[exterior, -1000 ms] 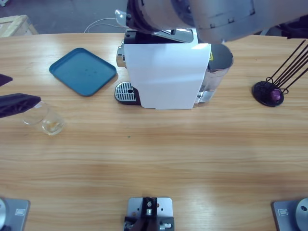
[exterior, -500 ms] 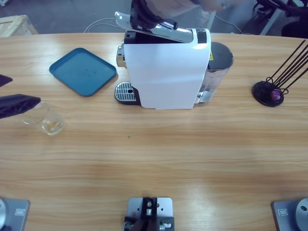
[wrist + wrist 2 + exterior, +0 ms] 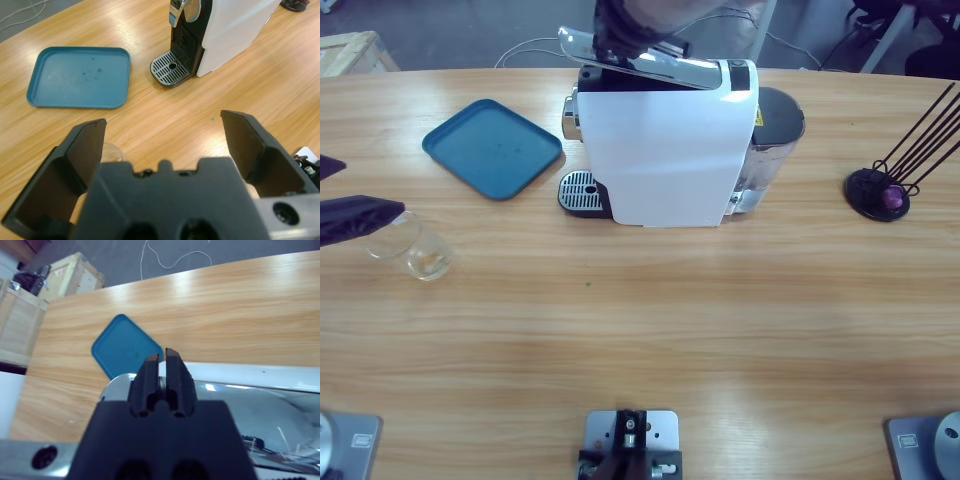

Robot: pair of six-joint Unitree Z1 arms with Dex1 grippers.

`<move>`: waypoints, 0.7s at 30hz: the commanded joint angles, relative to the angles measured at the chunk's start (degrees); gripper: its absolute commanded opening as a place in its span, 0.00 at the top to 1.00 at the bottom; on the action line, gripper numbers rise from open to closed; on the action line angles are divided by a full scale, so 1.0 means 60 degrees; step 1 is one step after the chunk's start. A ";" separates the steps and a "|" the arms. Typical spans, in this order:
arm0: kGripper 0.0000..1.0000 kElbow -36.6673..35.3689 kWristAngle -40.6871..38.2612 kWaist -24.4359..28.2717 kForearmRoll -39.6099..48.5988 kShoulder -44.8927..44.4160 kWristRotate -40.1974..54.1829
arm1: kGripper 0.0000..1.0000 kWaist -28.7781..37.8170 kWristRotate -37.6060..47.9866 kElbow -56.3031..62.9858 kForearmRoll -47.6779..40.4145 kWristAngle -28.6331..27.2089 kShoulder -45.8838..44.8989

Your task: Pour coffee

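A small clear glass tumbler stands near the table's left edge with nothing in it. My left gripper is open right beside it, one black jaw overlapping its rim. In the left wrist view only part of the glass rim shows by the wide-apart jaws of the left gripper. My right gripper is shut and rests on the silver lever on top of the white coffee machine; the right gripper shows its jaws pressed together.
A teal tray lies left of the machine, beside its drip grate. A black capsule stand with a purple capsule sits at the far right. A wooden crate stands past the table's far left corner.
The large silver elbow that covered the top of the high view has swung out of sight. The right gripper stays on the lever; left gripper and glass are unmoved.
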 commanded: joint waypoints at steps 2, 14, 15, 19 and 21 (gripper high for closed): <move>0.00 0.0306 -0.0108 0.0087 0.0175 -0.0315 0.0164 | 1.00 0.1107 0.0060 0.0233 0.2453 -0.0126 0.3420; 0.01 0.0409 -0.0090 0.0087 0.0307 -0.0549 0.0155 | 1.00 0.1514 -0.0286 0.0210 0.2245 0.0240 0.3186; 0.01 0.0409 -0.0093 0.0087 0.0307 -0.0543 0.0161 | 1.00 0.1646 -0.0286 0.0218 0.2236 0.0208 0.3153; 0.01 0.0409 -0.0093 0.0087 0.0307 -0.0529 0.0161 | 1.00 0.2285 0.0010 0.0233 0.2218 0.0205 0.3233; 0.01 0.0409 -0.0093 0.0087 0.0310 -0.0564 0.0155 | 1.00 0.2399 0.0239 0.0233 0.2204 0.0366 0.3247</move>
